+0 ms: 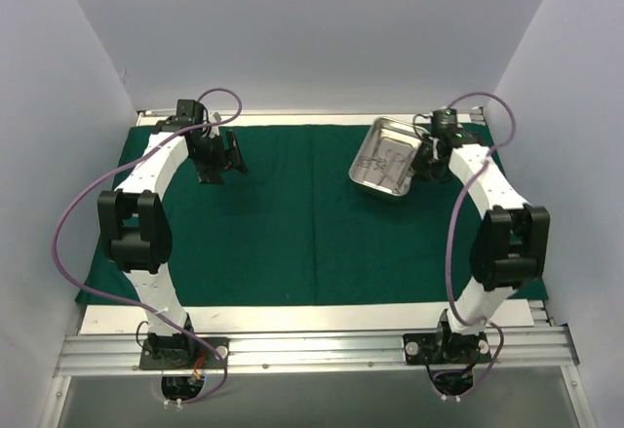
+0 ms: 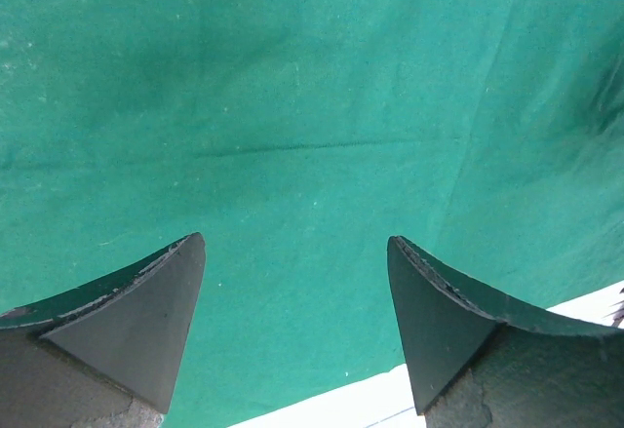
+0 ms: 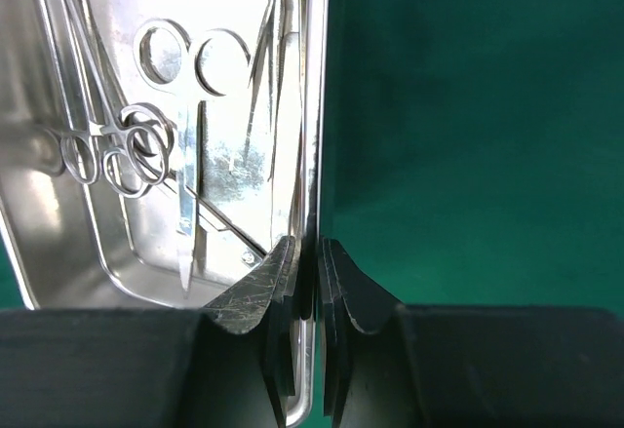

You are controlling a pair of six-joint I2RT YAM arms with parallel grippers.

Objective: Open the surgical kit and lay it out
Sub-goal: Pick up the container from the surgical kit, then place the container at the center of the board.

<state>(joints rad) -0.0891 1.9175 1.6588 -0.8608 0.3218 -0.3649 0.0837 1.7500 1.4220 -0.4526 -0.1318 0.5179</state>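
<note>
White walls (image 1: 312, 28) enclose a table (image 1: 312, 316) on which a dark green cloth (image 1: 292, 223) lies opened out flat, covering nearly the whole surface and leaving a bare white strip along the near edge, just ahead of the aluminium rail (image 1: 312, 350) that carries both arm bases. At the back of the cloth, a little right of its middle, a small shiny steel tray (image 1: 390, 140) sits askew to the cloth's edges; whether it rests on the fabric or is lifted off it cannot be told. The right end effector (image 1: 426, 155) is clamped on the tray's right-hand rim, and the right wrist view shows its fingertips (image 3: 309, 252) pinched together on the thin steel wall, one finger inside the tray and the other outside, over green cloth. Silver ring-handled instruments (image 3: 127, 145) lie loose inside the tray, a pair of larger finger rings beside a cluster of smaller ones, their thin shafts crossing on the mirrored floor. At the far left, well apart from the tray, the left end effector (image 1: 219, 160) hangs above the cloth with its fingers (image 2: 146, 321) spread wide and only faintly creased fabric between them. Purple cables (image 1: 68, 214) loop out from each arm
</note>
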